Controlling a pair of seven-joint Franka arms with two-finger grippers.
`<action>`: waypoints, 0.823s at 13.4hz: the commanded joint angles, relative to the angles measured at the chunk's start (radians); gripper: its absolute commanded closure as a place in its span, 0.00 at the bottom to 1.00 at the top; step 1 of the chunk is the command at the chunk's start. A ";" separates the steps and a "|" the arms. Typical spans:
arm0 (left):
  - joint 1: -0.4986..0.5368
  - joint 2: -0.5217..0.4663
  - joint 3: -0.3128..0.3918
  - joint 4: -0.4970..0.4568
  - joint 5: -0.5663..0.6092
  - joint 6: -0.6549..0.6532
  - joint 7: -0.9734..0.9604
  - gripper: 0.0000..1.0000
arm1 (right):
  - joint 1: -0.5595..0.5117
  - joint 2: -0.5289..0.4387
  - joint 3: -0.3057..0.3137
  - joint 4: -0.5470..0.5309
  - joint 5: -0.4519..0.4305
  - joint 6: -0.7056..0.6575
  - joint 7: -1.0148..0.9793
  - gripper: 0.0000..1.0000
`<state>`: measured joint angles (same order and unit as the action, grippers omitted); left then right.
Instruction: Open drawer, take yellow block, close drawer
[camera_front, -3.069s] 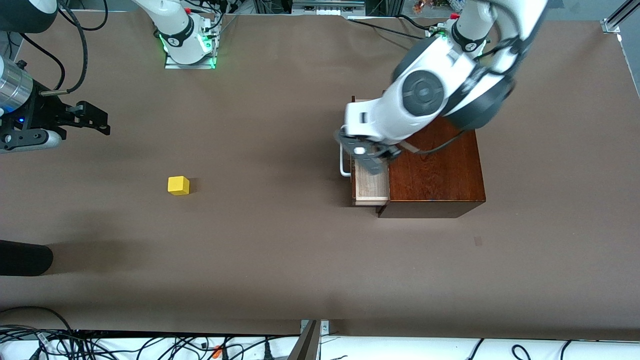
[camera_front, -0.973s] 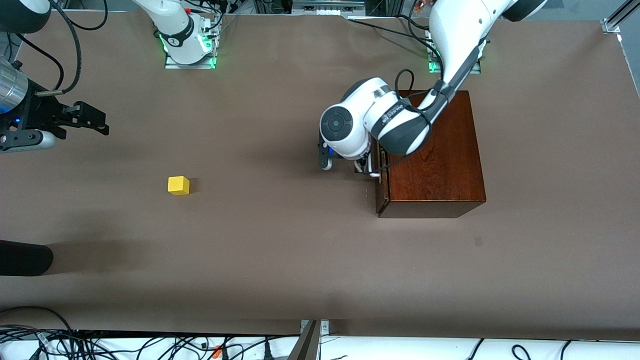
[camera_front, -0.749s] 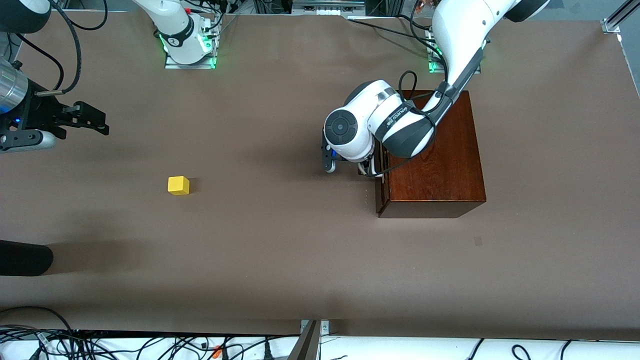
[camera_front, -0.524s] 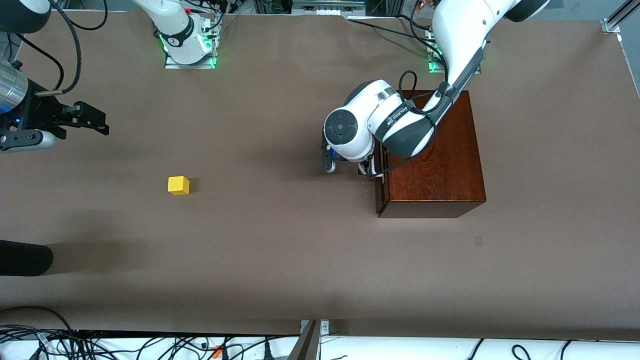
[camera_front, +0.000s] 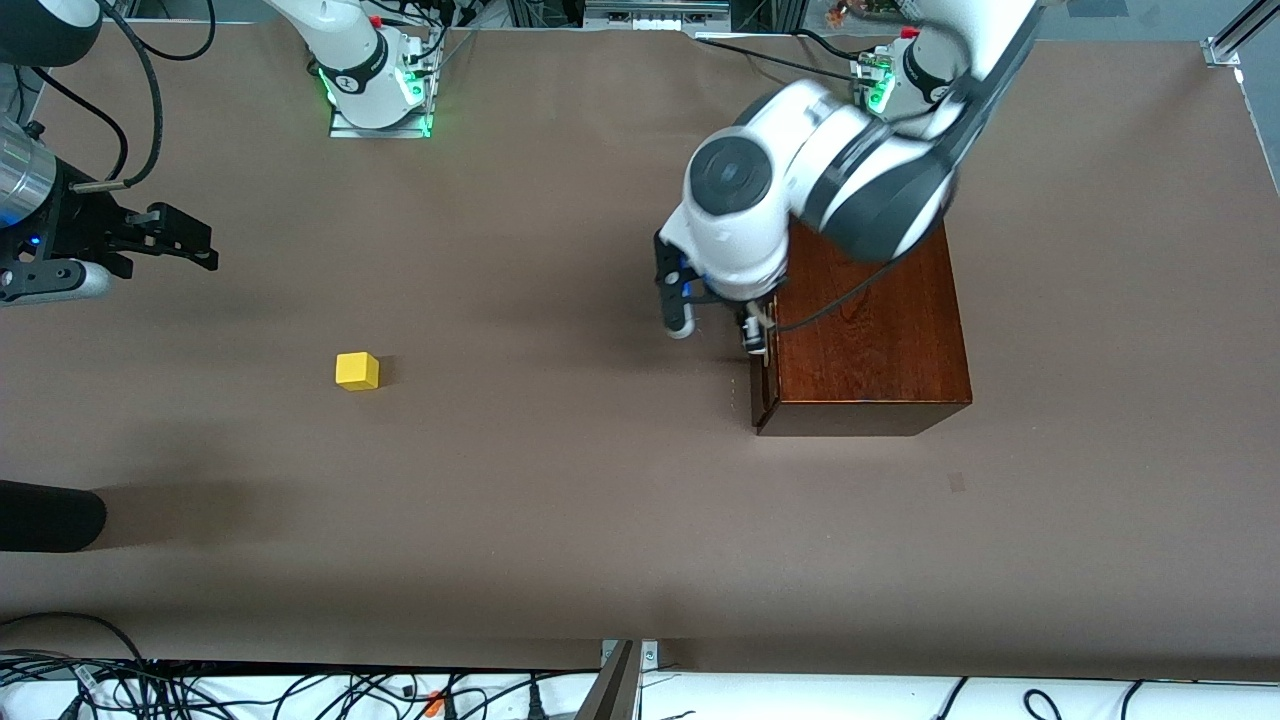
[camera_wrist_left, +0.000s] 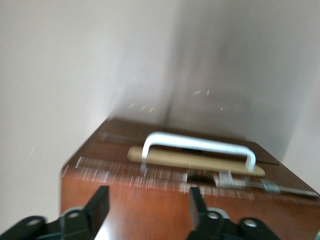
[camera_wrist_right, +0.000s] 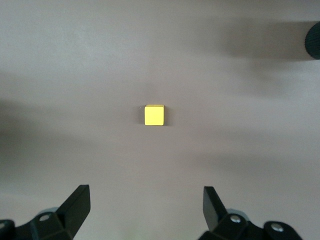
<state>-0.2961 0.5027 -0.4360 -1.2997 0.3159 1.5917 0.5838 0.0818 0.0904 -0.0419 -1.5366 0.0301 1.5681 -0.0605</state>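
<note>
Over at the left arm's end of the counter (camera_front: 560, 520) sits the dark wooden box (camera_front: 865, 345), and its drawer (camera_wrist_left: 200, 165) looks pushed all the way in, front flush with the box face, white bar handle (camera_wrist_left: 197, 146) sticking out. Left pincer (camera_wrist_left: 146, 206) hangs just above the handle edge of the box with its fingers (camera_wrist_left: 98, 206) spread apart, nothing between them, not touching the handle as far as I can see. Yellow block (camera_front: 357, 370) is just sitting on the bare counter well away from the box, toward the right arm's end. Right pincer (camera_front: 190, 243) waits up in the air out that way too, fingers wide apart and empty, with the block in plain sight below it in the wrist view.
</note>
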 joint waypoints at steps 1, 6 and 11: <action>0.095 -0.073 -0.006 0.038 0.006 -0.080 -0.082 0.00 | -0.008 0.006 0.000 0.019 0.020 -0.016 0.005 0.00; 0.213 -0.125 0.087 0.165 -0.133 -0.125 -0.184 0.00 | -0.008 0.006 0.000 0.020 0.020 -0.017 0.005 0.00; 0.178 -0.401 0.394 -0.200 -0.342 0.051 -0.364 0.00 | -0.008 0.006 0.000 0.019 0.020 -0.017 0.005 0.00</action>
<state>-0.0878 0.2718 -0.1150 -1.2747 0.0037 1.5394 0.2763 0.0813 0.0907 -0.0438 -1.5366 0.0304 1.5681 -0.0605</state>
